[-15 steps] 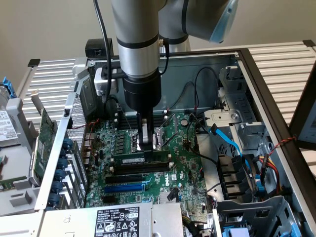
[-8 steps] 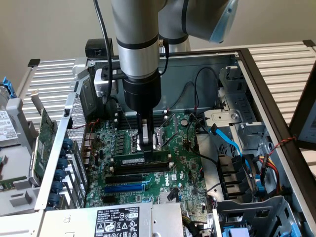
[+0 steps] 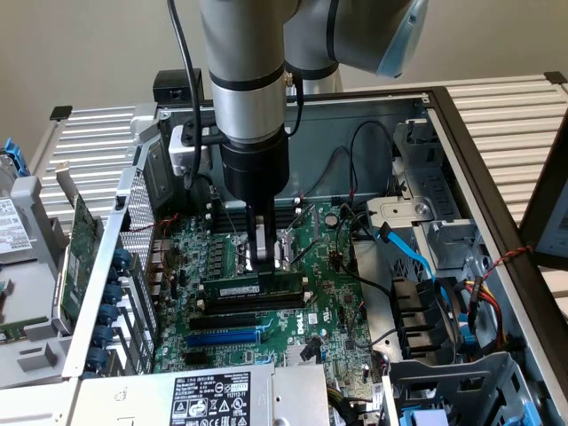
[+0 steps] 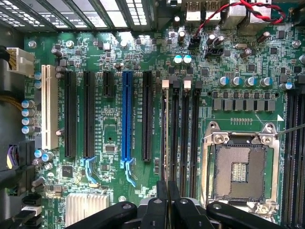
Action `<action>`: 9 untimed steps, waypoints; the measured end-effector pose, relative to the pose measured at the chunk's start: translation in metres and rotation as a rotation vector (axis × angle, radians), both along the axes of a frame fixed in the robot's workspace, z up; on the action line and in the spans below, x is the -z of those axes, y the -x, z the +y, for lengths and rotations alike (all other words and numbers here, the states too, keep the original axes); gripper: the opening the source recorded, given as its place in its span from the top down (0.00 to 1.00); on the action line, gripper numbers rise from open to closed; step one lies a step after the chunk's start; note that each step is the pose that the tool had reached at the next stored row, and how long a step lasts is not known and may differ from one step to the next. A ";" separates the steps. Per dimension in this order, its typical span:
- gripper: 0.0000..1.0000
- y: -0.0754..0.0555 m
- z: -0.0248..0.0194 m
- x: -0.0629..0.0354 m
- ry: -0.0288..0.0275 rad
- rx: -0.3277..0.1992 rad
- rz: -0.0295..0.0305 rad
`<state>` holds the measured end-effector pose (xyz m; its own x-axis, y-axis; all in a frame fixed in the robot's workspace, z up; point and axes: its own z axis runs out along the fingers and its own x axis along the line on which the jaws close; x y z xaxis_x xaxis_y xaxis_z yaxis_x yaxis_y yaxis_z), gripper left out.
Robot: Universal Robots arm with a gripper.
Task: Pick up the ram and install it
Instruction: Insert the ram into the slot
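Installing step: the hand [image 3: 260,259], nearly shut on the thin green ram stick [image 3: 232,290] at 12 o'clock of the long blue slot [image 3: 226,337], likely needs even downward pressure.

Silver-grey robot arm [image 3: 244,53] wears a black collar [image 3: 247,86] and a pale blue joint cap [image 3: 404,40]. A black cable [image 3: 181,53] runs alongside. Its pincer [image 3: 260,259] is black, with jointed links.

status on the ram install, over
Gripper shut on the ram. Ram upright in a memory slot, seating unclear. No cable across it.
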<state>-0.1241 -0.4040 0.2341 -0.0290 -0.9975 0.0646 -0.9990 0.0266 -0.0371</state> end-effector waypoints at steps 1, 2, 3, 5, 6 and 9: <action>0.87 0.000 0.0000 0.0003 0.0000 0.001 0.0000; 0.87 0.000 0.0000 0.0005 0.0001 0.002 0.0001; 0.87 0.000 0.0000 0.0007 0.0002 0.002 0.0002; 0.87 0.000 0.0000 0.0013 0.0000 0.003 0.0001; 0.87 0.000 0.0000 0.0015 0.0001 0.004 0.0001; 0.87 0.000 -0.0002 0.0018 0.0000 0.005 0.0000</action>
